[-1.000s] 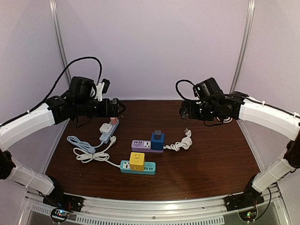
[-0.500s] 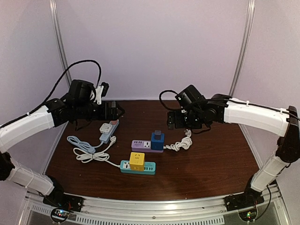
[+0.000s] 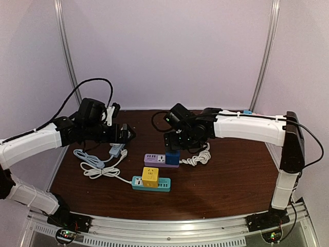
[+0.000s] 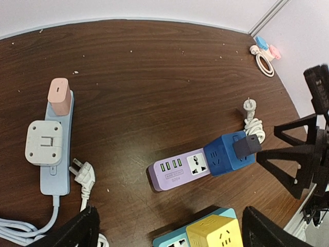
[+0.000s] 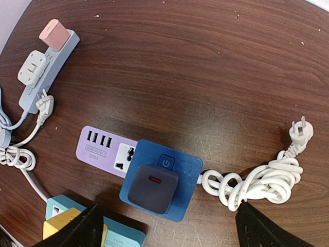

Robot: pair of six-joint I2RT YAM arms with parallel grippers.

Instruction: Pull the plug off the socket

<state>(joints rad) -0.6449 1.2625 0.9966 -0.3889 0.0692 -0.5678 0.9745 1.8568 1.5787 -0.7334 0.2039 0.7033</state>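
A dark grey plug (image 5: 153,188) sits on top of a blue cube socket (image 5: 182,170), which is joined to a purple power strip (image 5: 103,146). My right gripper (image 5: 169,226) hovers directly over the cube, open, its fingers wide on both sides and touching nothing. In the top view the right gripper (image 3: 177,141) hides the plug above the blue cube (image 3: 172,156). The left gripper (image 4: 172,231) is open and empty, hanging over the table to the left of the purple strip (image 4: 177,169). From the left wrist the plug (image 4: 247,145) shows on the cube (image 4: 226,157).
A light-blue strip (image 4: 54,170) at the left carries a pink plug (image 4: 59,95) and a white adapter (image 4: 43,142). A teal strip (image 3: 162,184) with a yellow cube (image 3: 150,176) lies nearer the front. A coiled white cord (image 5: 257,180) trails right of the blue cube.
The right arm has swung left and down from the back right until its gripper is over the blue cube. The left gripper has shifted only slightly.
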